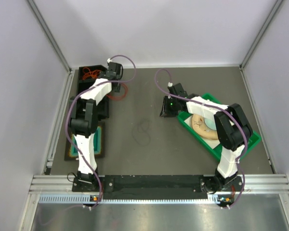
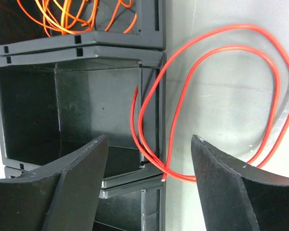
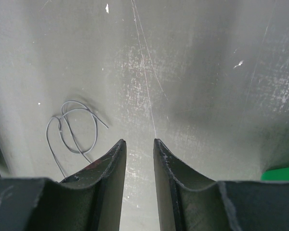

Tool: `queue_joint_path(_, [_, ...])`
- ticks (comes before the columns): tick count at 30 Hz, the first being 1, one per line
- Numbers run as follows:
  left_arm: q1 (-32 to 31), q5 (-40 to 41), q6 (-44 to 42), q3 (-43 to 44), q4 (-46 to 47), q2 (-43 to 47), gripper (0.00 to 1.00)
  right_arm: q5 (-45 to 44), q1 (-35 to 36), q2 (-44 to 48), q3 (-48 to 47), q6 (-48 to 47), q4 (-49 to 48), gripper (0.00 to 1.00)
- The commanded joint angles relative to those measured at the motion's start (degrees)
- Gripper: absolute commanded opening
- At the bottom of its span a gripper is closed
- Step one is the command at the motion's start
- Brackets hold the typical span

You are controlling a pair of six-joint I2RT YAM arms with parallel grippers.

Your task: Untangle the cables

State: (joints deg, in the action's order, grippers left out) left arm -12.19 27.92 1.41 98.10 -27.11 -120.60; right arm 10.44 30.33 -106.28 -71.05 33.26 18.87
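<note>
Orange-red cables (image 2: 70,19) lie bundled in the far compartment of the black bin (image 2: 86,53) at the far left of the worktop (image 2: 221,96). The bundle is cut off by the top edge of the left wrist view, so its full extent cannot be told.

A separate red cable (image 2: 245,26) forms a double loop. Most of it lies on the bare worktop just beside the bin. Its narrow end crosses the bin wall and hangs down into the next, otherwise empty-looking compartment.

Left gripper (image 2: 149,183): jaws set wide apart above the bin's edge, holding nothing. The bend of the red cable shows in the space between the two fingers, below them. Contact with either finger is not evident.

Right gripper (image 3: 139,142): jaws drawn close together with a narrow gap between them, and nothing is seen in that gap. It hangs over bare worktop, near the corner of a green tray (image 1: 250,144) on the right side.

A thin dark cable (image 3: 96,131) lies in a loose overlapping loop on the worktop near the centre. It is between the two arms and apart from both grippers, the bin and the tray.
</note>
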Motion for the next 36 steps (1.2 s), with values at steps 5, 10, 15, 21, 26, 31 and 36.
queue_joint_path(5, [0.3,4.4,2.4,3.6,-3.4,-5.4,0.68,-0.2,0.8,-0.2,-2.9,0.0,-0.4,0.29])
queue_joint_path(10, [0.3,5.1,3.6,3.8,-3.9,-5.9,0.56,-0.2,0.9,-0.1,-2.9,-0.1,-0.4,0.29])
queue_joint_path(15, [0.3,5.1,4.5,3.5,-3.4,-4.4,0.44,0.1,0.9,-0.2,-3.0,0.0,-0.6,0.3])
queue_joint_path(21, [0.3,3.9,4.9,3.8,-2.9,-2.7,0.34,0.3,0.8,-0.3,-3.0,0.0,-0.6,0.29])
queue_joint_path(26, [0.3,2.9,5.5,4.0,-2.9,-1.9,0.34,0.4,0.9,-0.3,-3.0,-0.1,-0.6,0.3])
queue_joint_path(31, [0.2,2.0,5.9,3.8,-2.8,-0.4,0.54,0.4,0.9,-0.3,-3.0,0.0,-0.6,0.29])
queue_joint_path(36, [-0.2,3.0,5.7,2.7,-2.1,0.5,0.44,0.5,1.0,-0.5,-3.0,0.1,-0.8,0.29])
